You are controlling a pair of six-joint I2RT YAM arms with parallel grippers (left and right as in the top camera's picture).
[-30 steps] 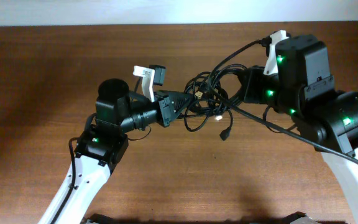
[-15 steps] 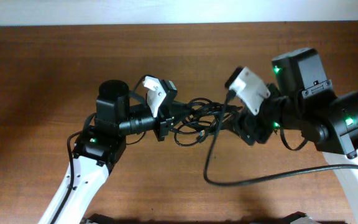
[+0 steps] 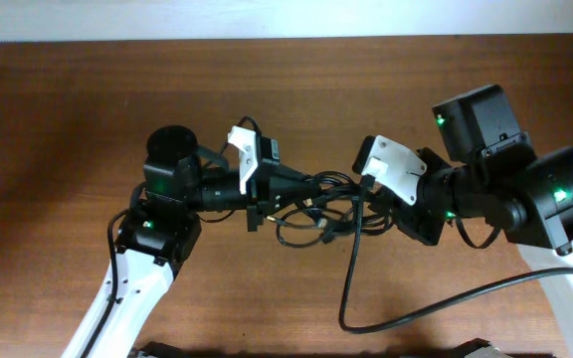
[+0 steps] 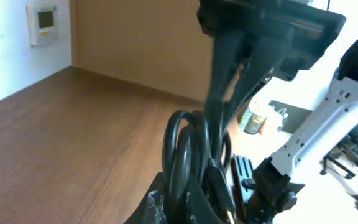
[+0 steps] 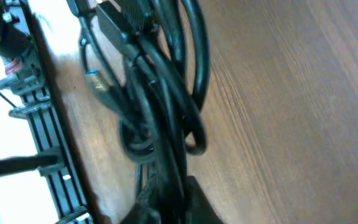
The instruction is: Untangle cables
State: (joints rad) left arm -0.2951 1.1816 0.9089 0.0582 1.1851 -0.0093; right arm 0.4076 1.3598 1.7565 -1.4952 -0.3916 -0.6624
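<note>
The cables (image 3: 318, 211) hang as a black knot of loops between the two arms, over the middle of the worktop (image 3: 68, 119). The left tool (image 3: 288, 186) is pressed together on the bundle's left side, with several strands rising out of its fingers (the left wrist view shows them close up). The right tool (image 3: 371, 206) pinches the bundle's right side the same way. A thicker black lead (image 3: 351, 298) runs from near the right tool, down across the wood and off to the right.
</note>
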